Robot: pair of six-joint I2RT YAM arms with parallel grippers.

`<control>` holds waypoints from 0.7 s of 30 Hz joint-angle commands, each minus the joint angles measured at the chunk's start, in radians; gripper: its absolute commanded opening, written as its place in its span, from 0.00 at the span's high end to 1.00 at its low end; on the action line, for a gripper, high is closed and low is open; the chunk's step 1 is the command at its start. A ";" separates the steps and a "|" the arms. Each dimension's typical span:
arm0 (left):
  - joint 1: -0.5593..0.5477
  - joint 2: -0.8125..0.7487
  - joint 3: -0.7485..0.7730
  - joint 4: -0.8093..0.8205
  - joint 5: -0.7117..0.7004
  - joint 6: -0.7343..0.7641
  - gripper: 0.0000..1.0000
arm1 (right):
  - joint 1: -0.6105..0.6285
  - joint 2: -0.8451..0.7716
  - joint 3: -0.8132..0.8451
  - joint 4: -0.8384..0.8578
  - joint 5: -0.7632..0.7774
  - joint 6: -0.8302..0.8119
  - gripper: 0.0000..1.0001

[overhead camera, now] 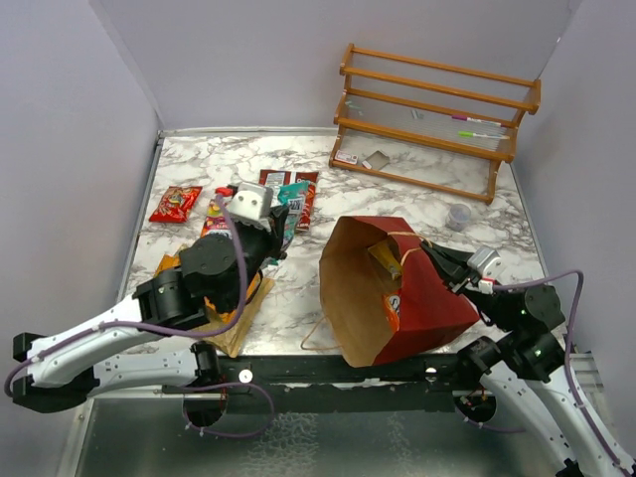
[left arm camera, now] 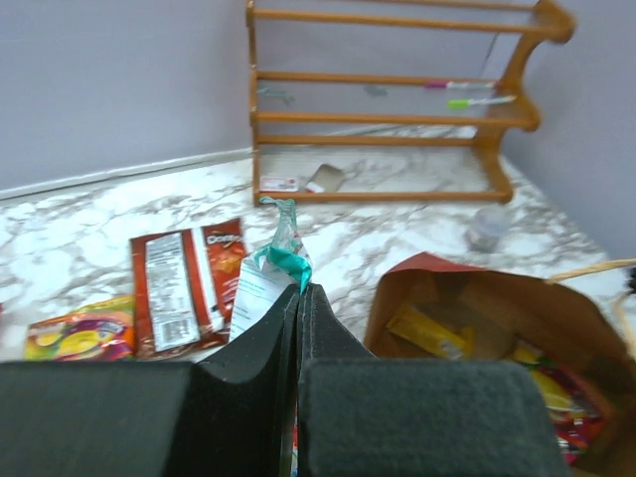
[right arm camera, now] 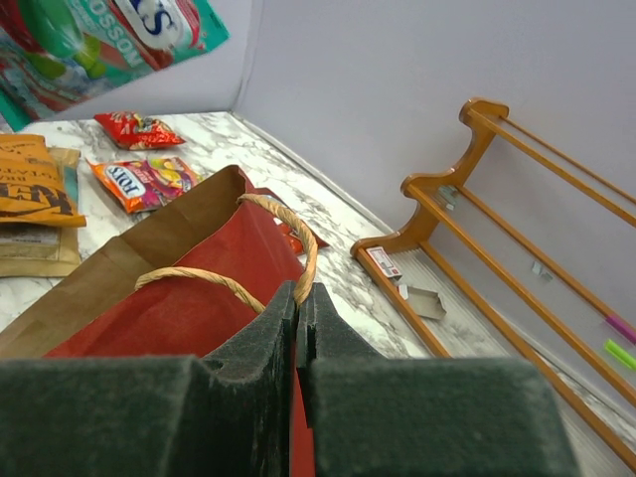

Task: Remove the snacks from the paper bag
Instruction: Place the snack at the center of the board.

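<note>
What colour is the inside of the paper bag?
Plain brown kraft inside the paper bag, red outside; clearest in the top external view.

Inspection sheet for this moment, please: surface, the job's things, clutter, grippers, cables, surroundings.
Surface: white-and-grey marble tabletop; no spill seen.
Job's things: large red paper bag, brown kraft inside, lies on its side with its mouth towards the left arm; a yellow packet and others are inside. A crinkly red packet, an orange chip bag and several more packets lie out on the left.
Clutter: orange wooden rack far right, holding pink and green pens; small clear cup; white card.
Grippers: left gripper shut on a teal packet; right gripper shut on the bag's rope handle.
Cables: purple cables along both arms; no snag seen.
Surroundings: plain lilac walls.
</note>
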 commanded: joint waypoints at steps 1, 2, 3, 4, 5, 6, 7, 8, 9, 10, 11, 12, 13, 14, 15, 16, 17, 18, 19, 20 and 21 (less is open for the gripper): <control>0.172 0.075 0.023 -0.047 0.100 0.075 1.00 | 0.002 0.016 -0.001 0.013 0.017 0.007 0.98; 0.243 0.103 0.027 -0.057 0.174 0.066 1.00 | 0.002 0.017 -0.001 0.013 0.016 0.007 0.98; 0.313 0.129 0.028 -0.063 0.257 0.063 1.00 | 0.002 0.020 0.000 0.011 0.013 0.006 0.98; 0.379 0.161 0.029 -0.063 0.324 0.060 1.00 | 0.002 0.020 0.000 0.011 0.012 0.005 0.98; 0.439 0.195 0.031 -0.064 0.379 0.055 1.00 | 0.002 0.019 0.000 0.012 0.013 0.005 0.98; 0.501 0.227 0.037 -0.062 0.428 0.049 1.00 | 0.002 0.019 0.000 0.013 0.013 0.005 0.98; 0.562 0.262 0.045 -0.063 0.479 0.042 1.00 | 0.002 0.018 0.000 0.013 0.013 0.004 0.98; 0.622 0.294 0.053 -0.061 0.537 0.034 1.00 | 0.001 0.018 0.000 0.013 0.013 0.004 0.98; 0.680 0.325 0.067 -0.064 0.575 0.015 1.00 | 0.001 0.017 0.000 0.012 0.014 0.004 0.98; 0.731 0.356 0.080 -0.068 0.609 -0.001 1.00 | 0.001 0.015 0.000 0.011 0.015 0.004 0.98; 0.778 0.383 0.091 -0.076 0.635 -0.015 1.00 | 0.002 0.014 0.000 0.011 0.016 0.004 0.98; 0.815 0.410 0.102 -0.084 0.652 -0.026 1.00 | 0.002 0.013 -0.001 0.012 0.015 0.003 0.98; 0.846 0.433 0.109 -0.094 0.662 -0.043 1.00 | 0.001 0.012 -0.001 0.013 0.015 0.004 0.98; 0.877 0.452 0.112 -0.101 0.673 -0.052 1.00 | 0.002 0.012 -0.001 0.013 0.014 0.004 0.98; 0.902 0.468 0.112 -0.100 0.693 -0.059 1.00 | 0.002 0.011 -0.001 0.015 0.011 0.004 0.98; 0.926 0.480 0.105 -0.095 0.710 -0.062 1.00 | 0.002 0.011 -0.002 0.014 0.011 0.004 0.98; 0.943 0.490 0.099 -0.094 0.716 -0.068 1.00 | 0.001 0.009 -0.003 0.015 0.009 0.004 0.98; 0.959 0.502 0.098 -0.094 0.726 -0.073 1.00 | 0.002 0.009 -0.004 0.017 0.009 0.004 0.98; 0.974 0.514 0.096 -0.091 0.740 -0.074 1.00 | 0.001 0.007 -0.006 0.018 0.009 0.005 0.98; 0.986 0.524 0.095 -0.087 0.748 -0.073 1.00 | 0.002 0.005 -0.006 0.019 0.008 0.005 0.98; 0.998 0.534 0.098 -0.086 0.751 -0.073 1.00 | 0.002 0.004 -0.006 0.019 0.007 0.006 0.98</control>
